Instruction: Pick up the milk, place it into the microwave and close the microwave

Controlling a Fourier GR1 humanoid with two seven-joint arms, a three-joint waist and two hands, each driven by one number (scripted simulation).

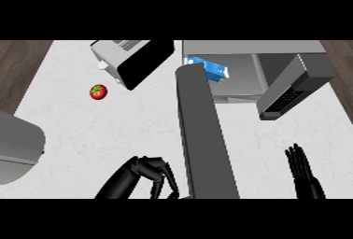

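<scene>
Two hands: both are showing at the lower edge, well below the microwave and apart from the milk.
Counter (103, 135): a pale, speckled top is lying under everything, with dark wood flooring showing past it at the upper corners.
Microwave (228, 49): the grey box is sitting at the top right of the counter, its cavity standing open toward the viewer.
Microwave door (203, 140): long and grey, it is hanging wide open from the cavity's left side to the lower edge, and its upper end is covering part of the milk.
Control panel (293, 88): it is sitting at the microwave's right side, dark face and keypad showing.
Toaster (131, 58): a grey body with a black side is sitting tilted, just left of the microwave.
Left hand (148, 175): black fingers are curling downward, holding nothing (it is hovering below and left of the microwave, beside the open microwave door).
Right hand (300, 165): fingers are pointing straight up, together, holding nothing, below the microwave's control panel.
Milk (210, 69): the blue and white carton is lying tilted inside the microwave's cavity, at its left.
Tomato (98, 92): red with a green top, it is resting well left of the microwave, below the toaster.
</scene>
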